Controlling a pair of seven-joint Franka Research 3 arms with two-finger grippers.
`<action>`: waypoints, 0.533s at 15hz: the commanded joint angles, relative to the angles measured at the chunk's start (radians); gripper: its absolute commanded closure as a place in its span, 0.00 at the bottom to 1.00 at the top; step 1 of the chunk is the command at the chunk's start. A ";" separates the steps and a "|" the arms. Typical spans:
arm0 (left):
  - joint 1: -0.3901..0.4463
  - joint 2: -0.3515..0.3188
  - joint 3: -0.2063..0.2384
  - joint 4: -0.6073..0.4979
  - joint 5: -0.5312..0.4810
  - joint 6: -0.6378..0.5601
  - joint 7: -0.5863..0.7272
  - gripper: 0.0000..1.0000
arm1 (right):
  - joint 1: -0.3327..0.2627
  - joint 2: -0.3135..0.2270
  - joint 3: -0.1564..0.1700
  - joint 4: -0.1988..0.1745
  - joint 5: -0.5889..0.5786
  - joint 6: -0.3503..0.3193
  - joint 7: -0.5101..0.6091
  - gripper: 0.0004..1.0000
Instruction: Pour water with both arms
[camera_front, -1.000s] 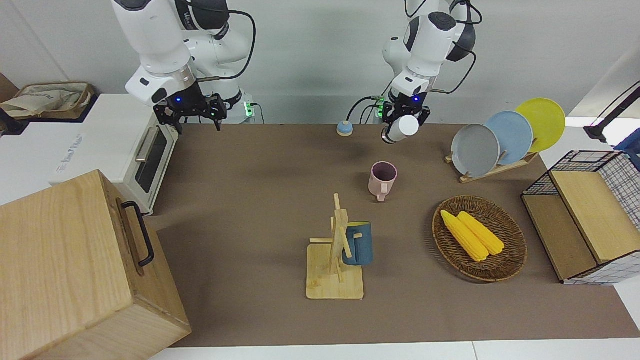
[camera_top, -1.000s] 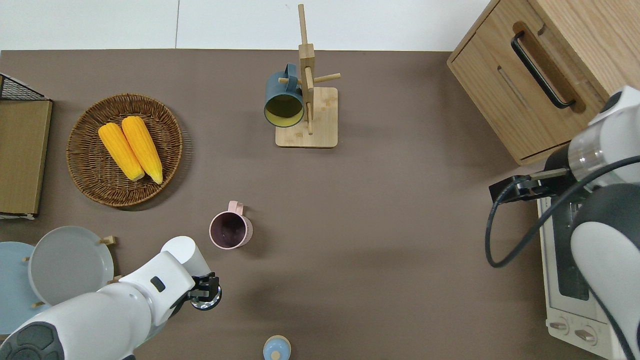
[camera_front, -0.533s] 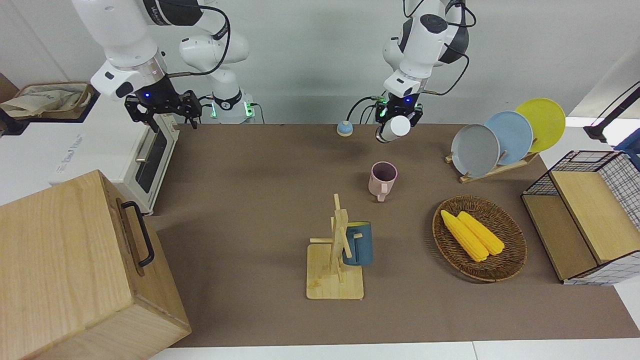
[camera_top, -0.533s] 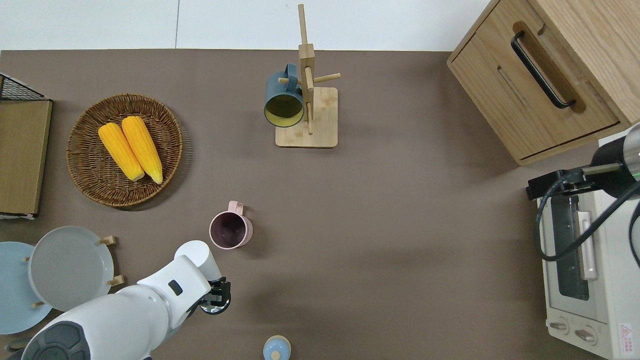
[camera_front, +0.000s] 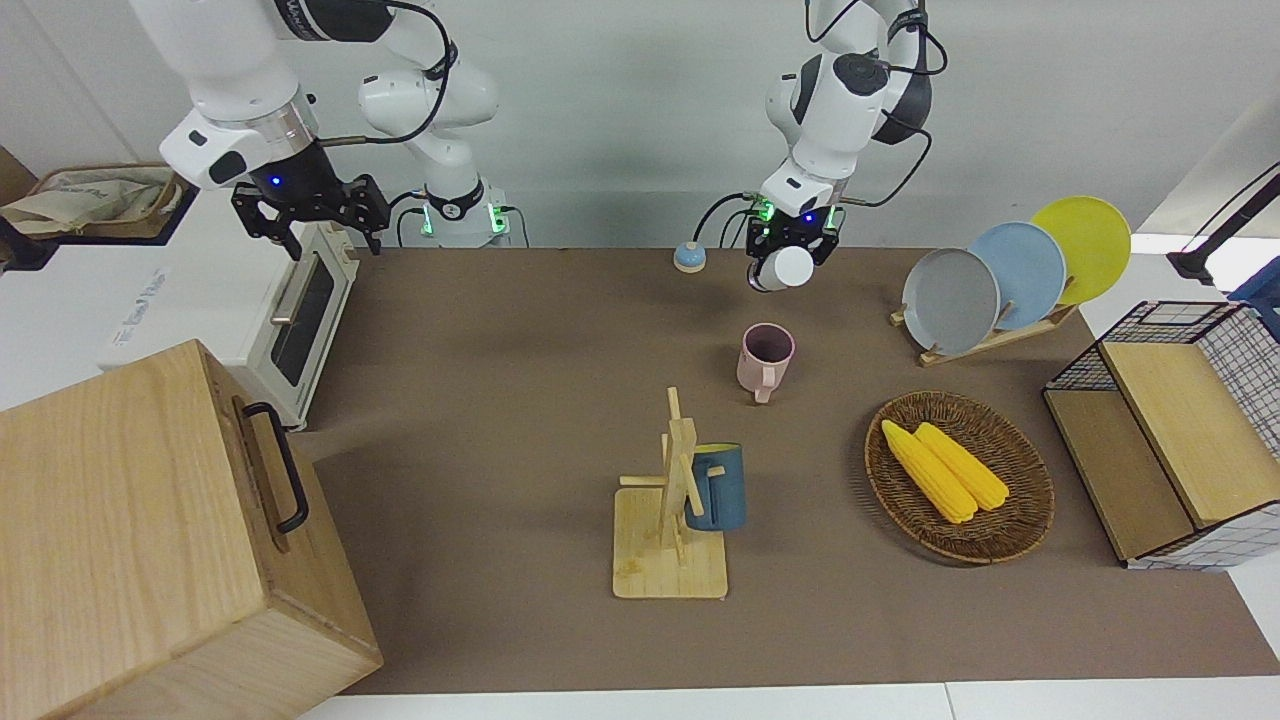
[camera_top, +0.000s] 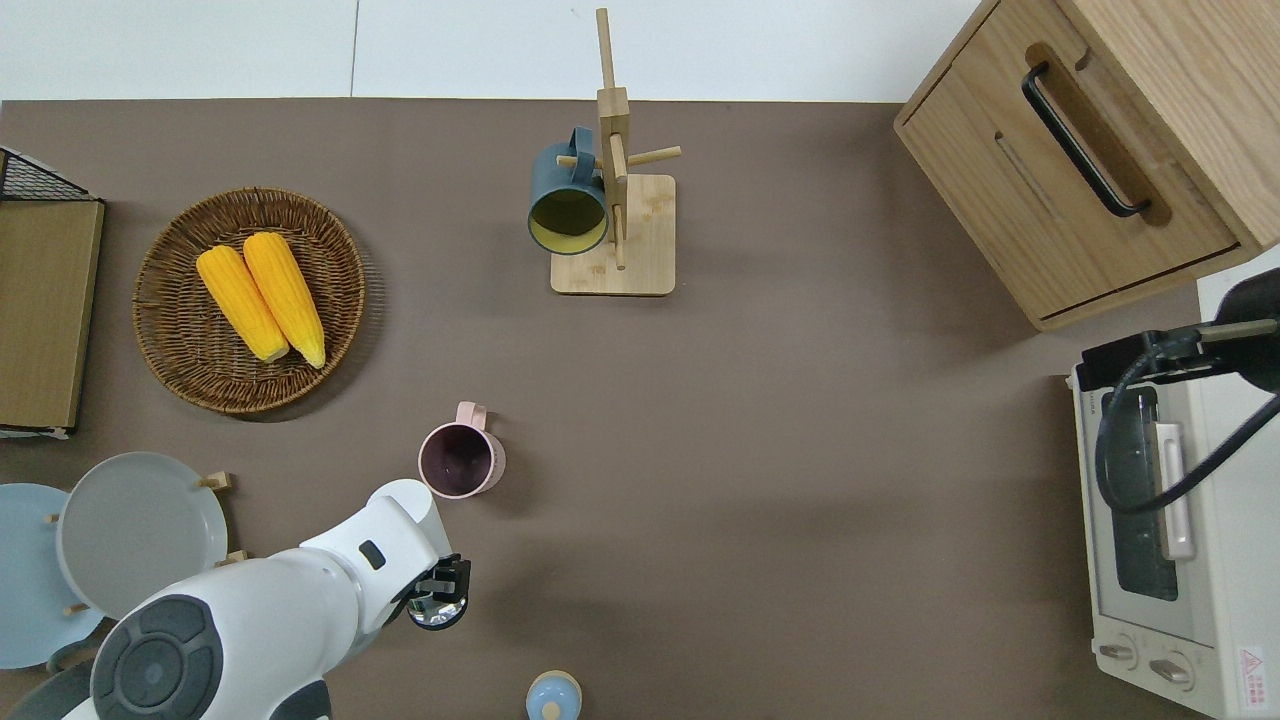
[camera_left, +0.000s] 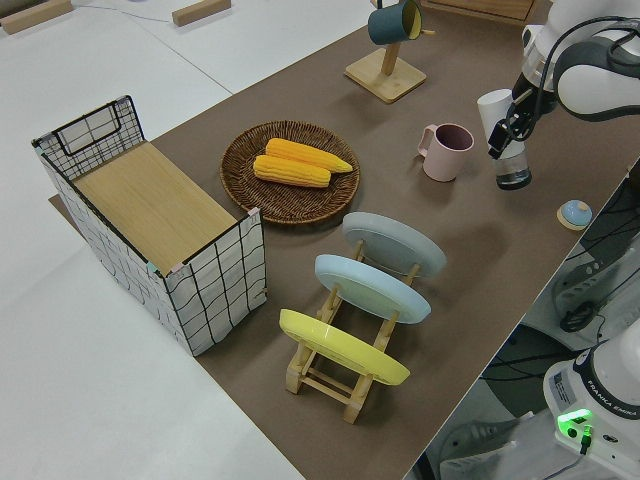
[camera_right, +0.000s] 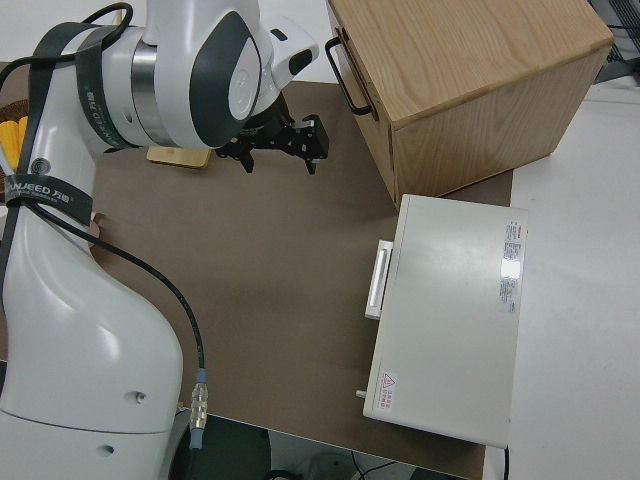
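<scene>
Left gripper (camera_front: 792, 243), upper centre of the front view, is clamped on a white-capped clear bottle (camera_left: 503, 138) held upright in the air; in the overhead view it hangs at lower left, over bare mat just short of the pink mug (camera_top: 461, 460). Bottle's cap looks on; the small blue knob-like lid (camera_front: 688, 257) sits alone on the mat near the robots. Right gripper (camera_front: 311, 208), upper left of the front view, has its fingers spread and holds nothing, up over the white toaster oven (camera_top: 1160, 540). Judgement: pouring not begun; mug stands open and upright. To do it well, the free gripper should come across to grasp the bottle's cap squarely while the left holds steady, then tilt slowly with the mouth centred over the mug rim.
</scene>
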 joint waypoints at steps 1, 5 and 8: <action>-0.010 0.051 0.006 0.081 -0.004 -0.055 -0.009 1.00 | -0.030 0.000 0.016 0.020 -0.006 0.006 -0.011 0.01; 0.001 0.104 0.006 0.142 0.002 -0.133 -0.008 1.00 | -0.016 -0.002 0.018 0.021 -0.002 0.005 -0.011 0.01; 0.003 0.138 0.008 0.176 0.011 -0.179 -0.009 1.00 | -0.009 -0.002 0.025 0.021 0.001 0.005 -0.011 0.01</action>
